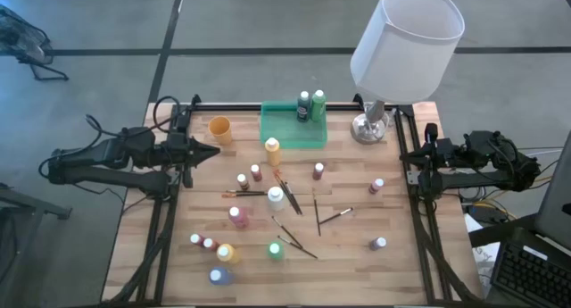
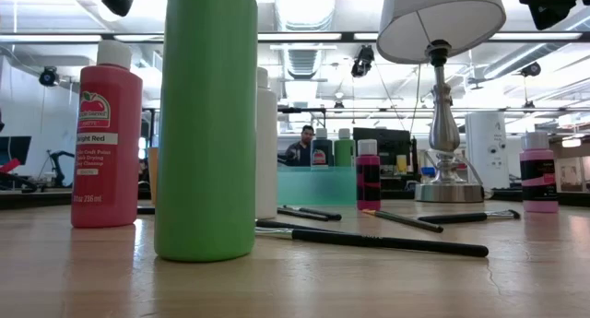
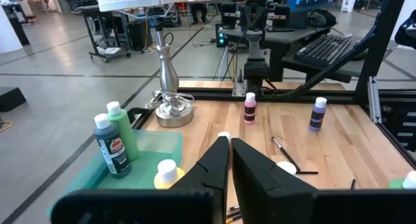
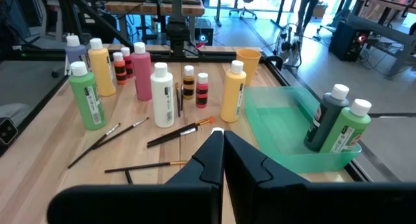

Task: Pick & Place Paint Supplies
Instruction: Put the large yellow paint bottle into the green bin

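Showing "Bright Red" on its label, a red paint bottle (image 2: 107, 138) is standing at the low view's left, smaller print unreadable. Bottles and paintbrushes (image 1: 294, 220) are lying scattered mid-frame in the high view, two bottles (image 1: 310, 105) standing in the green tray (image 1: 292, 129). Left gripper (image 1: 212, 151) and right gripper (image 1: 403, 156) are hovering at the edges, fingers pressed together, empty.

Lamp (image 1: 373, 125) crowding green tray (image 1: 292, 137)

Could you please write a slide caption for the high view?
Paint bottles and brushes scattered on the table; two bottles already in the green tray.
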Robot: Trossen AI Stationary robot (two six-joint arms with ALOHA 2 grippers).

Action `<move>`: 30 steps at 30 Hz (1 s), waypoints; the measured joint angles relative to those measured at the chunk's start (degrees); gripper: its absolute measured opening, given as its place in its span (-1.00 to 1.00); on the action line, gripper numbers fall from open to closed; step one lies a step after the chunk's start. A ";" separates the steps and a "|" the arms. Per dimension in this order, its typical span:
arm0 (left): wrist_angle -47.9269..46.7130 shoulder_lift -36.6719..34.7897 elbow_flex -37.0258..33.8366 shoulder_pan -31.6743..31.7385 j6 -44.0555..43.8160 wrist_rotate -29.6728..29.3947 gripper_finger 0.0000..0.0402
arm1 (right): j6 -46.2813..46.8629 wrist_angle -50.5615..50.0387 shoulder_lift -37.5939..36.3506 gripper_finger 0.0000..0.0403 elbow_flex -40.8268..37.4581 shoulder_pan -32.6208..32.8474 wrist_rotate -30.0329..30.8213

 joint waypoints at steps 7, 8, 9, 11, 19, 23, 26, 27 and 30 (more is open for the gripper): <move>2.80 0.17 0.00 0.00 0.93 0.00 -0.88 | 0.00 0.00 0.00 -0.96 0.00 0.00 0.00; 3.20 0.17 0.00 0.00 -0.05 0.02 -0.88 | 0.00 0.00 0.00 -0.96 0.00 0.00 0.00; 3.88 0.17 0.00 0.00 -0.96 0.00 -0.88 | 0.00 0.01 0.00 -0.96 0.00 0.00 0.00; 5.50 0.42 0.00 0.01 -1.17 -0.05 -0.88 | 0.00 0.00 0.00 -0.96 0.00 0.00 0.00; 10.02 4.07 0.02 0.02 -0.19 -1.15 -0.88 | 0.00 0.00 0.00 -0.96 0.00 0.00 0.00; 9.72 7.30 0.02 0.02 0.03 -1.36 -0.85 | 0.00 0.00 0.00 -0.96 0.00 0.00 0.00; 9.76 10.42 0.02 0.03 0.44 -1.42 -0.73 | 0.01 0.01 0.00 -0.96 0.00 0.00 0.00; 9.79 11.38 0.02 0.04 0.46 -1.67 -0.67 | 0.02 0.00 -0.01 -0.96 0.00 0.00 0.01; 9.63 14.64 0.07 0.04 0.48 -4.22 -0.46 | 0.00 0.00 0.00 -0.96 0.00 0.00 0.00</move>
